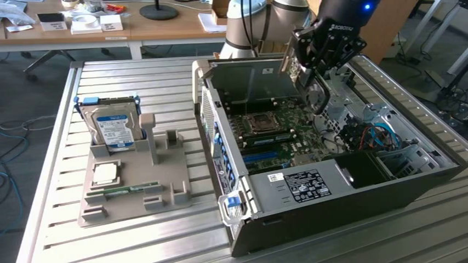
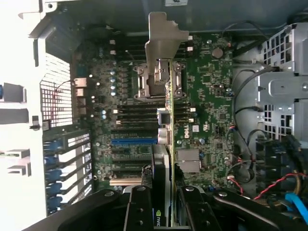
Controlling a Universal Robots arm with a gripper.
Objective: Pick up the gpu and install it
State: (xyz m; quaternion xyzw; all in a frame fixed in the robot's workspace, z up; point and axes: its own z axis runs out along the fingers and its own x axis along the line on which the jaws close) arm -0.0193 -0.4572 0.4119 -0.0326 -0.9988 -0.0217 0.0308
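Observation:
My gripper (image 1: 319, 57) hangs over the open computer case (image 1: 321, 219), shut on the gpu (image 1: 313, 90). The card hangs on edge below the fingers, with its round fan facing the exterior camera. In the wrist view the gpu (image 2: 166, 144) appears edge-on between the two black fingers (image 2: 139, 207) of my gripper (image 2: 164, 209), its pale metal bracket (image 2: 163, 38) at the far end. The card floats above the green motherboard (image 2: 211, 96), apart from it, roughly over the CPU socket (image 2: 144, 82) and memory slots. The blue expansion slot (image 2: 134, 141) lies beside the card's line.
A grey holder (image 1: 131, 186) on the slatted table (image 1: 161, 76) carries a silver hard drive (image 1: 113, 129), a CPU chip (image 1: 106, 173) and a green memory stick (image 1: 128, 190). Cables and a drive cage (image 1: 380, 137) crowd the case's far side. A desk (image 1: 109, 30) stands behind.

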